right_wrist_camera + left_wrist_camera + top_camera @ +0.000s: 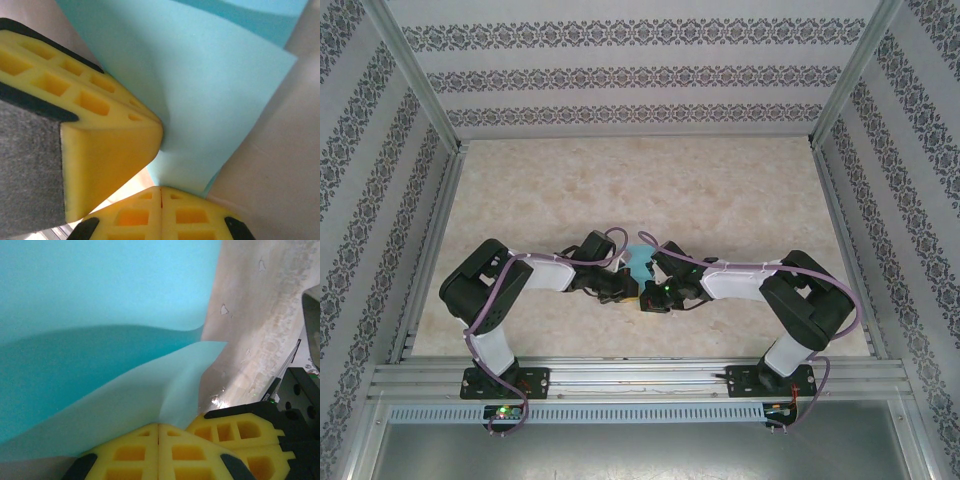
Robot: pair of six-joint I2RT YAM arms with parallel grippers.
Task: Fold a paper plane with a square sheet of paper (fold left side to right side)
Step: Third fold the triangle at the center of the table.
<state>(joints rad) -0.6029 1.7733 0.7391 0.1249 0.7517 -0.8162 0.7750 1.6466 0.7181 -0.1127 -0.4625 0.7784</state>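
The light turquoise sheet of paper (640, 262) lies mostly on the table at the centre, between my two grippers. My left gripper (620, 288) is shut on its lower edge; in the left wrist view its yellow fingertips (159, 426) meet with the paper (100, 285) rising from the seam, curved and folded over itself. My right gripper (662, 294) is shut on the same edge close by; in the right wrist view its tips (161, 190) pinch the paper (215, 85). The left gripper's fingers (100, 125) press beside it. The paper plane is not formed.
The marbled beige table (720, 190) stretches behind the arms. Aluminium rails (640, 378) run along the near edge and both sides, with patterned walls (620, 70) around. Both arms are bent inward, elbows out to the sides.
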